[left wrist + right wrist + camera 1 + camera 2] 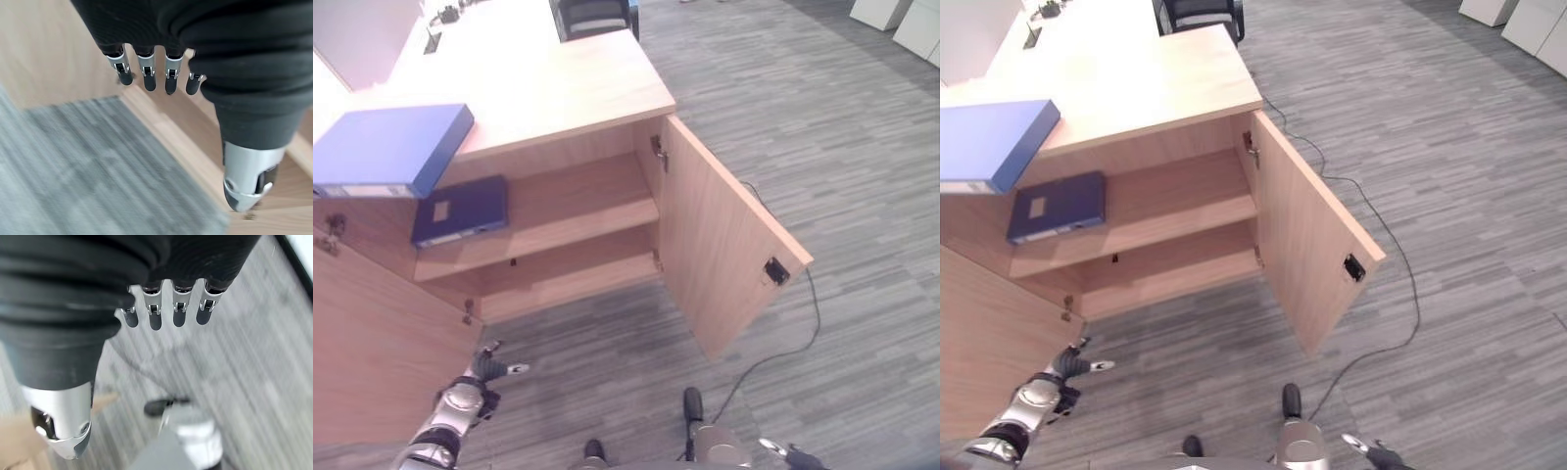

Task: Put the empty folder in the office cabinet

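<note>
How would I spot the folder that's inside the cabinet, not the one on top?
Find the wooden cabinet with its right door swung open. On its upper shelf, at the left end, lies a dark blue folder, flat. The other folder is thicker, lighter blue and sits on the top.

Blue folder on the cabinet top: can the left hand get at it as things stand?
Probably yes. The blue folder overhangs the cabinet top's edge with nothing in front; the left hand hangs open, low by the left door, so it must rise.
</note>
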### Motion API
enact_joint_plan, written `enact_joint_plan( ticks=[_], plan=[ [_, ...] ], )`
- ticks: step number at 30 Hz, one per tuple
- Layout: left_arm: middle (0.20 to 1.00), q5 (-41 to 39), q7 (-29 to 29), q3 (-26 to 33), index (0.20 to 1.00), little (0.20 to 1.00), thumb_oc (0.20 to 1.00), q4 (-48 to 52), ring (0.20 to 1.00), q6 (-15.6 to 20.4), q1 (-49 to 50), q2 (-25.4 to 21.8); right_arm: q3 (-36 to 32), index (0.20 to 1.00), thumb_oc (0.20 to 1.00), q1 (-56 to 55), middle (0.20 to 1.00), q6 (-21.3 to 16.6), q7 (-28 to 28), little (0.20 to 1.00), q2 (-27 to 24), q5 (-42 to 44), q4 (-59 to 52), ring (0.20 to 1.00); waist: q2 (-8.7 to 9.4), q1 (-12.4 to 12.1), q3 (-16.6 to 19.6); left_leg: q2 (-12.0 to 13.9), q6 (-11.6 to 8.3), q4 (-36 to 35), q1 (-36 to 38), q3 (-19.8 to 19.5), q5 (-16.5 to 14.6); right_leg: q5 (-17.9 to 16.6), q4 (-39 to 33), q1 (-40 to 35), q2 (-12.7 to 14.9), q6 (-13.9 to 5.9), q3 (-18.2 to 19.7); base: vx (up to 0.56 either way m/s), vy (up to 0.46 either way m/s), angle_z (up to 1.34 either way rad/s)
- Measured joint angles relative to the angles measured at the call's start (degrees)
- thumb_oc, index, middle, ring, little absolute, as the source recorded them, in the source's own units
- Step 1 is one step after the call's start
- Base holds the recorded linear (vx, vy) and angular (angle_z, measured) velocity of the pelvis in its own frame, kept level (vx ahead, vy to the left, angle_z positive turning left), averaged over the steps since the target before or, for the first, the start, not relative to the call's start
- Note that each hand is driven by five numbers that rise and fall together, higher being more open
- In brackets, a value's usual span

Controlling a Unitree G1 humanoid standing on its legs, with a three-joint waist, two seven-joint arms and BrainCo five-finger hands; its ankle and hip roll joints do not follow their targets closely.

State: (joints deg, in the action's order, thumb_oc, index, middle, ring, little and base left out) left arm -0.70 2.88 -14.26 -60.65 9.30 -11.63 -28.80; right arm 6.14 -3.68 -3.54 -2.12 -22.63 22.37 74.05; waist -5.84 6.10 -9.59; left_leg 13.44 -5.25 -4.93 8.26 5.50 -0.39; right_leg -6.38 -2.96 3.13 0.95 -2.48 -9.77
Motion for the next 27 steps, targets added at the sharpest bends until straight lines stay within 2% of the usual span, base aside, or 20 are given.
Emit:
enact_joint_plan(
  ticks=[1, 4, 5, 6, 7, 9, 11, 13, 14, 15, 16, 18, 19, 20, 21, 22, 23, 24, 27],
  plan=[
    [1.000, 0.05, 0.04, -0.44, 1.000, 1.000, 1.000, 0.41, 1.000, 0.02, -0.35, -0.10, 0.04, 1.000, 1.000, 0.14, 1.000, 0.02, 0.00, 1.000, -0.31, 0.00, -0.15, 1.000, -0.04, 0.04, 0.01, 0.80, -0.29, 0.80, -0.56, -0.61, 0.32, 0.79, 0.80, 0.22, -0.66, 0.72, -0.44, 0.17, -0.189, 0.20],
    [1.000, 0.74, 0.08, -1.50, 1.000, 1.000, 1.000, 0.66, 1.000, -0.05, -1.44, -0.35, 0.16, 1.000, 1.000, 1.24, 1.000, -0.06, -0.16, 1.000, -0.64, 0.01, -3.46, 1.000, 0.67, 0.02, -0.25, 1.37, -4.85, 3.97, -2.90, -2.19, 3.49, 2.23, 2.11, 0.93, -0.87, 1.56, -1.33, 0.12, -0.187, 0.19],
    [1.000, 1.55, 0.08, -1.50, 1.000, 1.000, 1.000, 0.66, 1.000, -0.11, -1.88, -0.47, 0.48, 1.000, 1.000, 1.15, 1.000, -0.19, -0.19, 1.000, -0.50, 0.04, -4.93, 1.000, 1.24, -0.03, -0.35, 1.35, -5.72, 5.88, -4.32, -2.99, 4.09, 2.48, 1.97, 0.94, -0.52, 1.76, -1.86, 0.05, -0.152, 0.19],
    [1.000, 2.06, 0.11, -1.50, 1.000, 1.000, 1.000, 0.75, 1.000, -0.10, -2.10, -0.48, 0.73, 1.000, 1.000, 1.59, 1.000, -0.50, -0.27, 1.000, -0.43, 0.04, -5.77, 1.000, 1.61, -0.37, -0.19, 1.35, -7.72, 6.19, -4.68, -3.21, 5.34, 2.60, 1.44, 0.84, -0.47, 2.11, -2.09, 0.08, -0.229, 0.33],
    [1.000, 2.21, 0.20, -1.49, 1.000, 1.000, 1.000, 1.81, 1.000, -0.34, -2.41, -0.70, 0.69, 1.000, 1.000, 2.31, 1.000, -0.83, -0.28, 1.000, -0.36, 0.16, -7.73, 1.000, 1.87, -0.41, -0.61, 1.32, -8.94, 8.86, -6.99, -4.55, 6.68, 3.19, 2.04, 0.83, -0.75, 2.88, -2.53, 0.08, -0.221, 0.45],
    [1.000, 2.20, 0.58, -1.44, 1.000, 1.000, 1.000, 4.68, 1.000, -0.47, -4.06, -1.05, 0.87, 1.000, 1.000, 2.91, 1.000, -1.12, -0.36, 1.000, 0.16, 0.27, -11.72, 1.000, 4.23, -1.65, -2.09, 0.89, -10.23, 17.36, -12.33, -7.09, 9.47, 4.41, 2.62, 0.69, -0.54, 4.71, -3.36, 0.09, -0.182, 0.47],
    [1.000, 2.20, 0.88, -1.47, 1.000, 1.000, 1.000, 5.32, 1.000, -0.53, -4.31, -1.07, 2.46, 1.000, 1.000, 3.79, 1.000, -1.85, -0.33, 1.000, 1.12, 0.81, -13.25, 1.000, 6.67, -2.60, -2.89, 1.06, -9.53, 21.57, -14.49, -6.82, 13.24, 5.25, 3.07, -0.03, -0.42, 5.96, -3.63, 0.17, -0.043, 0.12],
    [1.000, 2.17, 0.96, -1.53, 1.000, 1.000, 1.000, 5.80, 1.000, -0.61, -4.35, -1.03, 3.06, 1.000, 1.000, 4.59, 1.000, -2.29, -0.37, 1.000, 2.08, 1.25, -13.20, 1.000, 7.90, -2.71, -3.51, 2.15, -7.98, 24.10, -16.27, -2.99, 12.44, 5.57, 2.70, -0.97, -0.48, 6.42, -3.87, 0.16, 0.064, 0.07],
    [1.000, 2.18, 0.96, -1.58, 1.000, 1.000, 1.000, 5.86, 1.000, -0.60, -4.71, -1.02, 3.01, 1.000, 1.000, 4.53, 1.000, -2.37, -0.33, 1.000, 2.58, 1.25, -12.89, 1.000, 8.32, -2.44, -3.65, 2.75, -7.24, 21.80, -15.97, -0.36, 11.98, 5.53, 1.89, -1.50, -0.49, 6.35, -4.54, 0.18, 0.149, 0.16],
    [1.000, 2.18, 1.05, -2.12, 1.000, 1.000, 1.000, 5.90, 1.000, -0.53, -5.25, -1.10, 2.98, 1.000, 1.000, 4.30, 1.000, -2.16, -0.42, 1.000, 3.02, 1.24, -12.31, 1.000, 8.41, -1.96, -3.66, 3.13, -7.36, 14.26, -14.16, 1.96, 11.98, 5.44, 2.04, -1.58, -0.82, 6.36, -5.36, 0.20, 0.188, 0.11],
    [1.000, 2.19, 1.05, -2.37, 1.000, 1.000, 1.000, 5.89, 1.000, -0.54, -5.25, -1.10, 2.98, 1.000, 1.000, 4.30, 1.000, -2.17, -0.39, 1.000, 3.05, 1.24, -11.34, 1.000, 8.13, -1.82, -3.67, 3.25, -7.42, 12.28, -13.67, 2.20, 12.02, 5.47, 2.10, -1.86, -1.22, 6.39, -5.39, 0.22, 0.242, 0.00],
    [1.000, -1.87, -2.48, -1.16, 1.000, 1.000, 1.000, 3.63, 1.000, 0.06, -2.06, 3.01, 3.35, 1.000, 1.000, 5.11, 1.000, -1.33, -0.39, 1.000, 2.64, 1.20, -9.09, 1.000, 7.20, -2.05, -3.15, 3.17, -7.76, 7.26, -11.99, 2.67, 11.82, 5.89, 1.40, -2.77, -2.12, 5.77, -3.96, 0.13, 0.191, -0.29],
    [1.000, -3.18, -4.01, -0.33, 1.000, 1.000, 1.000, 7.81, 1.000, -0.72, 3.43, 4.71, 2.94, 1.000, 1.000, 5.45, 1.000, -0.83, -0.45, 1.000, 2.38, 0.93, -7.50, 1.000, 6.98, -2.07, -3.04, 3.00, -7.87, 4.44, -10.72, 2.08, 11.84, 5.73, 1.16, -3.24, -2.54, 5.69, -2.62, 0.12, 0.170, -0.65],
    [1.000, -3.54, -6.46, -2.25, 1.000, 1.000, 1.000, 15.74, 1.000, -1.57, 11.37, 5.25, 2.42, 1.000, 1.000, 5.68, 1.000, -0.99, -0.46, 1.000, 2.39, 0.54, -6.91, 1.000, 6.55, -2.25, -3.11, 3.07, -7.93, 2.59, -10.39, -0.41, 11.87, 5.72, 1.12, -3.71, -3.10, 5.71, -1.84, 0.14, 0.158, -0.68],
    [1.000, -3.53, -8.18, -3.97, 1.000, 1.000, 1.000, 19.29, 1.000, -1.91, 15.83, 5.94, 2.06, 1.000, 1.000, 4.93, 1.000, -1.17, -0.46, 1.000, 2.42, 0.18, -6.35, 1.000, 6.41, -2.75, -3.23, 3.07, -7.93, 1.61, -10.28, -2.81, 11.87, 5.73, 1.12, -4.19, -3.63, 5.71, -1.25, 0.14, 0.167, -0.53],
    [1.000, -3.52, -9.22, -4.81, 1.000, 1.000, 1.000, 18.26, 1.000, -1.77, 17.43, 7.52, 1.95, 1.000, 1.000, 4.06, 1.000, -0.97, -0.43, 1.000, 2.38, -0.86, -5.64, 1.000, 6.14, -3.94, -3.36, 3.06, -7.94, 0.61, -9.65, -4.65, 11.89, 5.82, 0.91, -5.23, -4.05, 5.83, -0.60, 0.11, 0.120, -0.34],
    [1.000, -3.50, -9.33, -4.73, 1.000, 1.000, 1.000, 11.06, 1.000, -1.44, 16.61, 9.80, 2.04, 1.000, 1.000, 3.58, 1.000, -0.79, -0.53, 1.000, 2.51, -1.73, -3.90, 1.000, 5.83, -4.38, -3.17, 3.06, -7.95, -0.15, -8.91, -5.70, 11.90, 5.87, 0.21, -6.73, -4.29, 5.78, -0.21, 0.14, 0.205, -0.25],
    [1.000, -3.48, -9.19, -3.92, 1.000, 1.000, 1.000, 2.08, 1.000, -2.88, 14.39, 11.63, 2.10, 1.000, 1.000, 2.86, 1.000, -0.74, -0.62, 1.000, 2.77, -1.74, -2.93, 1.000, 5.43, -4.41, -2.80, 3.06, -7.94, 0.13, -8.35, -5.90, 11.91, 6.11, -0.31, -8.13, -4.34, 6.43, -0.16, 0.12, 0.208, -0.13],
    [1.000, -3.23, -8.13, -3.40, 1.000, 1.000, 1.000, -6.03, 1.000, -2.48, 11.69, 12.02, 1.99, 1.000, 1.000, 2.10, 1.000, -0.72, -0.88, 1.000, 2.76, -3.40, -0.41, 1.000, 4.32, -3.24, -1.33, 2.97, -7.89, -0.71, -6.73, -4.98, 11.88, 6.02, -0.94, -9.06, -4.11, 5.83, 0.12, 0.10, 0.229, -0.04]
  ],
)
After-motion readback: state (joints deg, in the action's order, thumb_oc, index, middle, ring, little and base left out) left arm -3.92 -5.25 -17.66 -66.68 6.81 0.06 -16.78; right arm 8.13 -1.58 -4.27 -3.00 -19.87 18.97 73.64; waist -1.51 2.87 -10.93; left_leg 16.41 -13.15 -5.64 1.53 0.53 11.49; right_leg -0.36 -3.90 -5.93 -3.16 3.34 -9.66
